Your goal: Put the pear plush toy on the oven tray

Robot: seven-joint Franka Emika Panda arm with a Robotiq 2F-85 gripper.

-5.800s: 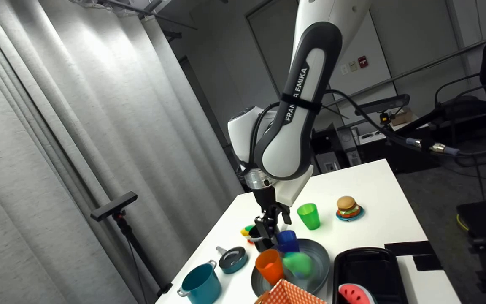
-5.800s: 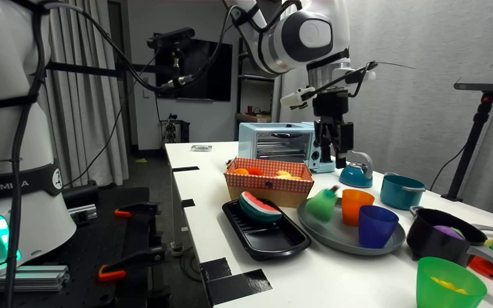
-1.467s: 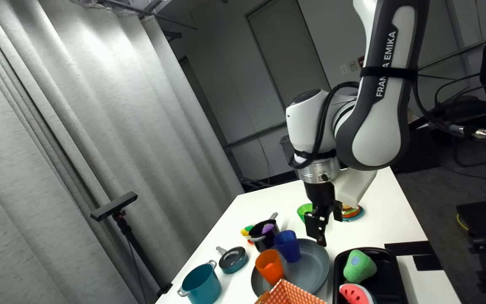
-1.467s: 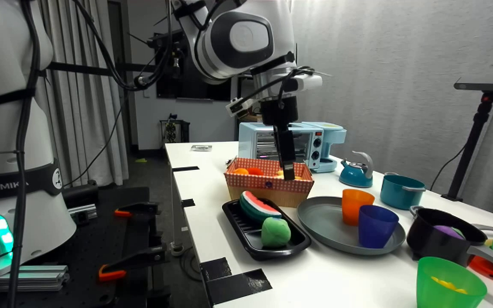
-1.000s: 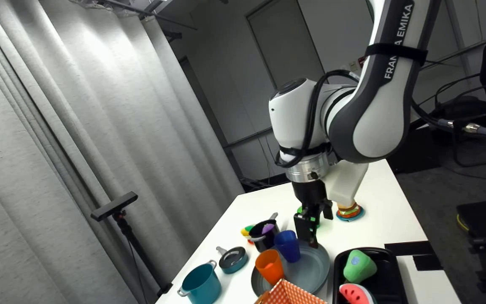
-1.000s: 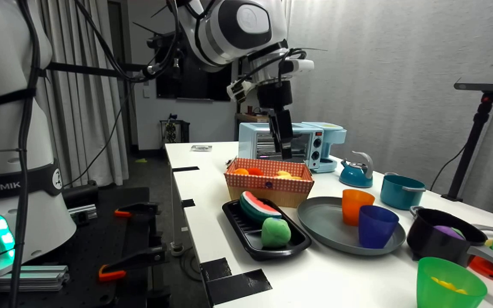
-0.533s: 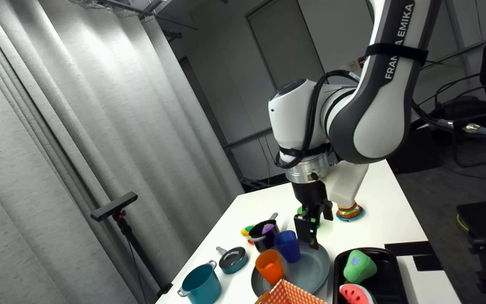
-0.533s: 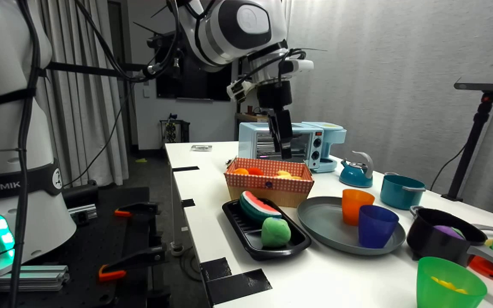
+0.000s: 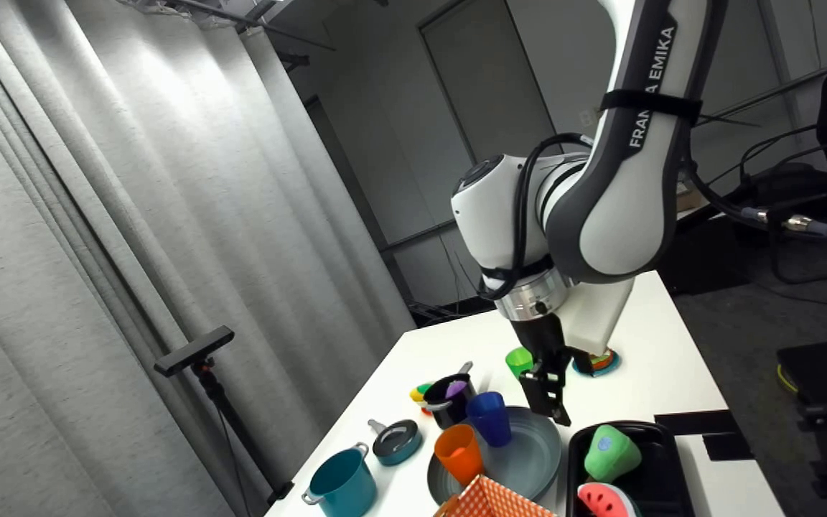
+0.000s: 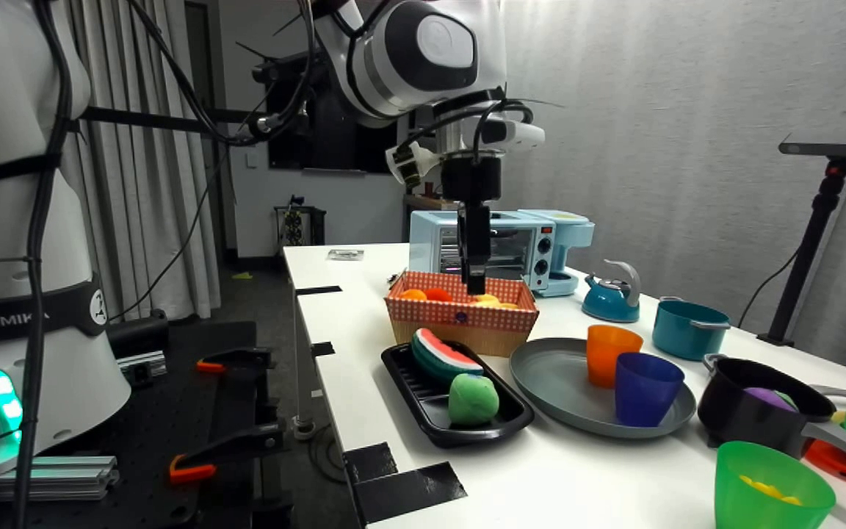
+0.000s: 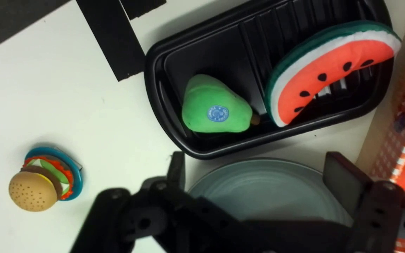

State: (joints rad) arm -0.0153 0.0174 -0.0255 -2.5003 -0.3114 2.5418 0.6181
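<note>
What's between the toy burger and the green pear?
In the wrist view, from the toy burger to the green pear, you cross the edge of the blue thing under the burger, some white table and the rim of the oven tray.

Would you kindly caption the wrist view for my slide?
Rounded green plush pear and curved red plush watermelon slice on a rectangular black oven tray, black hand open.

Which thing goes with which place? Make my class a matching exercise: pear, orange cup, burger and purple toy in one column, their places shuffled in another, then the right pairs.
Things
1. pear
2. orange cup
3. burger
4. purple toy

Places
A. on the small blue disc
B. on the black tray
C. inside the black pot
D. on the grey plate

Right pairs: 1-B, 2-D, 3-A, 4-C
</note>
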